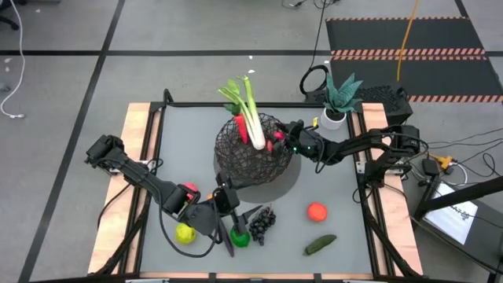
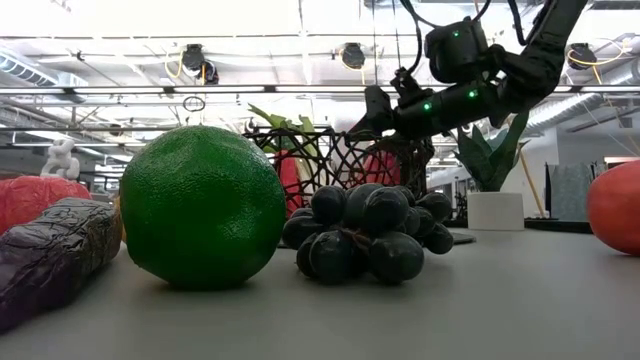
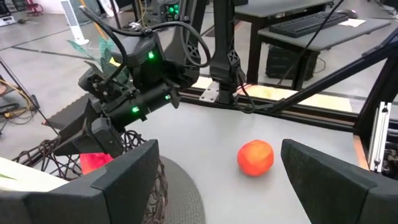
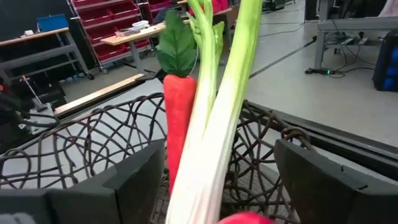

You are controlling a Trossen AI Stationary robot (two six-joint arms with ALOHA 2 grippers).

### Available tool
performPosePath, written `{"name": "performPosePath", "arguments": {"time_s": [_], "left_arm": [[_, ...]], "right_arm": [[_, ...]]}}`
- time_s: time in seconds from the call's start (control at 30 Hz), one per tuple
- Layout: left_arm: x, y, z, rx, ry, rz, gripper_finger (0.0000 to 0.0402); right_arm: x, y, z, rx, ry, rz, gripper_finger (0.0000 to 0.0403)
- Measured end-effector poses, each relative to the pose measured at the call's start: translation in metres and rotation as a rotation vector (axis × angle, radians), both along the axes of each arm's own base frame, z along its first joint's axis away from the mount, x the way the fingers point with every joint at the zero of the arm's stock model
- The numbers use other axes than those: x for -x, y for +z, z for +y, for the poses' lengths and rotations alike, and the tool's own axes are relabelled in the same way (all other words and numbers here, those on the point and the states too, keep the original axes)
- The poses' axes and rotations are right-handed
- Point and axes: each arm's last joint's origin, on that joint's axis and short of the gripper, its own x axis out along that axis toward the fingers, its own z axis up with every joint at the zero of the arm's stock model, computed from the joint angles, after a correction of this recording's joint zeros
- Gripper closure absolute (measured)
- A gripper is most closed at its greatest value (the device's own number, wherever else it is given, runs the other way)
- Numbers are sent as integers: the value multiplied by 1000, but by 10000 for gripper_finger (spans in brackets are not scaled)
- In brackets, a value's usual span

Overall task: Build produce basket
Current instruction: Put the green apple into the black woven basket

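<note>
**Jaws Apart on Both Arms; Red Fruit Just Over the Rim**

Spread wide over the basket (image 1: 253,148): right gripper (image 1: 281,137), fingers apart at its 3 o'clock rim, with a red fruit (image 1: 277,140) lying directly beneath, apparently let go into the wire. Already standing inside: leek (image 1: 248,116) and carrot (image 1: 240,127), side by side and touching. Parked high at 7 o'clock of the basket: left gripper (image 1: 229,211), likewise parted and holding nothing, close to the green fruit (image 1: 239,237), eggplant (image 1: 229,237) and grapes (image 1: 262,222). Lying loose farther out: yellow-green fruit (image 1: 185,233), orange fruit (image 1: 317,211), cucumber (image 1: 320,244). Judged mid-task, at the release step. Next, probably: lift clear of the rim without snagging the wire, then reach toward 5 o'clock for another loose piece.
</note>
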Motion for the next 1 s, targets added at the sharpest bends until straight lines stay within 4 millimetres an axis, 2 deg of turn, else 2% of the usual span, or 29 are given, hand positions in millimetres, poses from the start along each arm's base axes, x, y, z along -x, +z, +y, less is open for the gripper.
{"name": "performPosePath", "arguments": {"time_s": [0.27,0.4,0.53,0.73,1.0], "left_arm": [[0,-1,0,-13,-2,14,66],[1,-4,1,-32,-2,44,66],[2,-5,1,-41,-2,59,66],[2,-7,2,-50,-2,72,66],[3,-9,2,-79,-7,101,66]], "right_arm": [[1,5,-1,87,17,34,104],[4,17,4,131,134,50,104],[10,29,8,86,234,47,104],[21,44,24,45,339,73,114],[39,66,44,79,421,92,121]]}}
